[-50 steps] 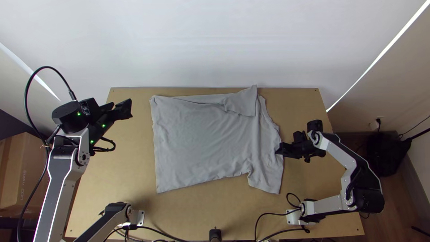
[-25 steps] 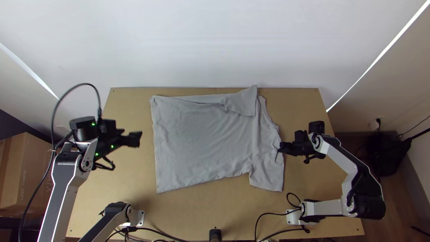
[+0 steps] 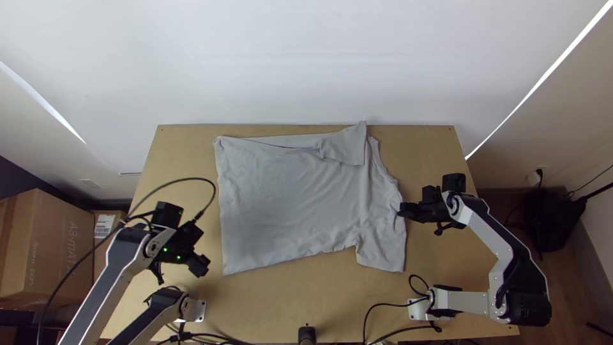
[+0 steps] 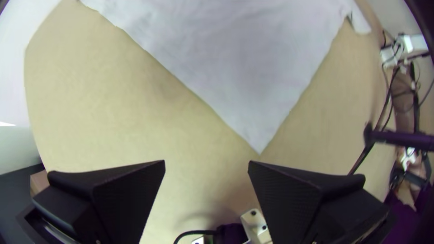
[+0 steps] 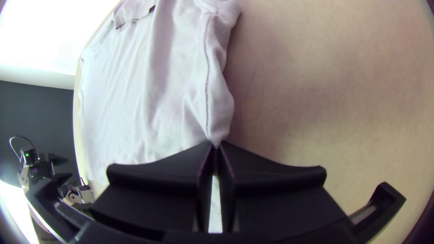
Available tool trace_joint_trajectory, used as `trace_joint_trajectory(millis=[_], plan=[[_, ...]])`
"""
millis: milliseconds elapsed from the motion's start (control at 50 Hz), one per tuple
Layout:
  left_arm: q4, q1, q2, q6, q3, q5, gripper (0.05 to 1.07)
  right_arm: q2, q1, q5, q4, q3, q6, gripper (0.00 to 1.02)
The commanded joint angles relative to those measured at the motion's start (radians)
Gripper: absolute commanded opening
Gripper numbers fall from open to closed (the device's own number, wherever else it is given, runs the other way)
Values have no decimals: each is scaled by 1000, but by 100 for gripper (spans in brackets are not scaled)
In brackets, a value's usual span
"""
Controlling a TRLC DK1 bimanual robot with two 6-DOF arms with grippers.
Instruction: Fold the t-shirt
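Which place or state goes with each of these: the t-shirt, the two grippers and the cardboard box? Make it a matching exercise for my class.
Column one
1. t-shirt
2. left gripper
3. right gripper
4. cardboard box

Column two
A. shut on the edge of the grey fabric
B. beyond the left side of the table
C. open, holding no fabric
D. lying on the wooden tabletop

Pairs: 1-D, 2-C, 3-A, 4-B
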Motion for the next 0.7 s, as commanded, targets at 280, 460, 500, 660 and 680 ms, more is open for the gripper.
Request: trace_joint_trajectory(millis=[280,460,500,660,680], plan=[[104,-235,29,-67,-94,-18,81,-55,21,21,-8,-25,49,2],[119,-278,130,-86,-85,-21,81,-67,21,24,-8,-34,57,2],[121,-285,147,-87,-82,-20,81,-67,21,24,-8,-36,57,2],[119,-347,247,-103,-74,-23,82,-67,21,29,-8,-34,62,2],[122,-353,258,-109,-71,-24,82,-67,21,30,-8,-34,62,2]])
